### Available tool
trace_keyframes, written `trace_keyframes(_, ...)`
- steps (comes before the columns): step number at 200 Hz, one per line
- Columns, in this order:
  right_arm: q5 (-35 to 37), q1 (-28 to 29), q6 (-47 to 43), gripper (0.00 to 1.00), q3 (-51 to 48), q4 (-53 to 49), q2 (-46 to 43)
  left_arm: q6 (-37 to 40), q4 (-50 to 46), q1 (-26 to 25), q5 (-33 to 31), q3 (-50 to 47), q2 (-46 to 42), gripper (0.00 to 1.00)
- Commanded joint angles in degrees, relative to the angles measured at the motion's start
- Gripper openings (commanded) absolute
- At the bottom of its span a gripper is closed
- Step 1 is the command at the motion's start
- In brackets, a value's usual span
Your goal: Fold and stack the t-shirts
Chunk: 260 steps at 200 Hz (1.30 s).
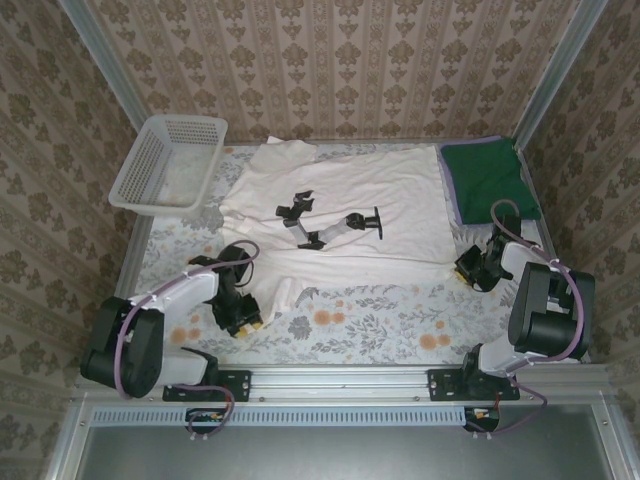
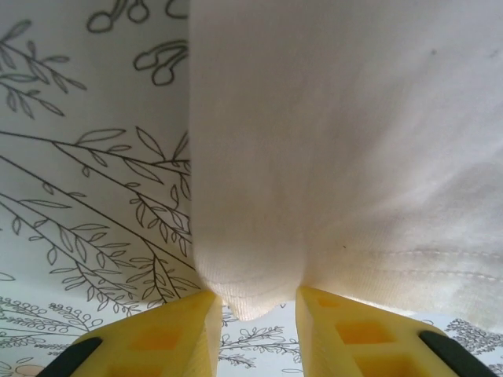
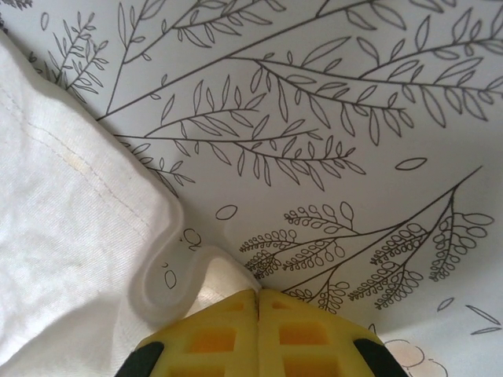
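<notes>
Straightening the cream-white t-shirt [image 1: 340, 190] looks like the step in hand: from the top external view it lies spread flat across the middle of the table [image 1: 380, 320], black print [image 1: 325, 225] upward. The dark green t-shirt [image 1: 490, 178] sits already folded at the far right corner, and a white mesh basket [image 1: 140, 165] stands at the far left. The left end effector [image 1: 240, 320] is at the near sleeve's end and the right end effector [image 1: 468, 270] at the near right hem corner. From the left wrist, the yellow fingers [image 2: 181, 330] flank a bunched sleeve end that hangs in the gap between them, but the left end effector [image 2: 258, 302] is still closing and has not yet gripped the cloth. From the right wrist, the right end effector [image 3: 259, 294] is clenched tight, and a curled edge of the hem [image 3: 169, 267] rises to its tips as if nipped there, though the pinch itself is hidden. The next move probably calls for both arms to lift together and pull the near side edge and sleeve toward the near side of the table to straighten them, keeping the edge level and taut. The folded shirt would then go on top of the green one.
</notes>
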Motion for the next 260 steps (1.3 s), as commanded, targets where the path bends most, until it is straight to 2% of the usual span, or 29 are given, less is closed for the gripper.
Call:
trace_keyframes(1, -0.82, 0.30, 0.68, 0.00, -0.83, 0.26, -1.20, -0.41, 0.51, 0.27, -1.25, 0.09, -0.26, 0.31)
trace_keyframes(29, -0.70, 0.36, 0.63, 0.00, -0.65, 0.19, -1.09, -0.50, 0.22, 0.32, -2.47, -1.26, -0.70, 0.30)
trace_keyframes(54, -0.53, 0.34, 0.48, 0.00, -0.39, 0.02, -1.00, 0.05, -0.52, 0.35, -4.50, -1.59, 0.09, 0.24)
trace_keyframes(100, 0.22, 0.39, 0.00, 0.00, -0.37, -0.74, -1.50, -2.07, -1.78, -0.15, -7.39, -1.75, -3.85, 0.00)
trace_keyframes(131, 2.19, 0.29, -0.70, 0.00, -0.76, -2.80, -2.81, -1.08, -7.66, -0.34, -9.87, 2.08, -6.94, 0.00)
trace_keyframes(160, 2.38, 0.38, -0.29, 0.00, -2.43, -3.64, -3.54, -1.03, -13.86, -1.60, -8.14, 5.00, -8.51, 0.00)
trace_keyframes(203, 1.45, 0.30, 1.23, 0.00, -5.34, -6.89, -6.45, -2.93, -25.54, -7.62, -6.27, 9.17, -13.65, 0.00)
trace_keyframes(260, 1.66, 0.35, 2.67, 0.00, -7.80, -14.69, -14.77, -4.04, -33.83, -7.97, -7.18, 9.81, -20.22, 0.00)
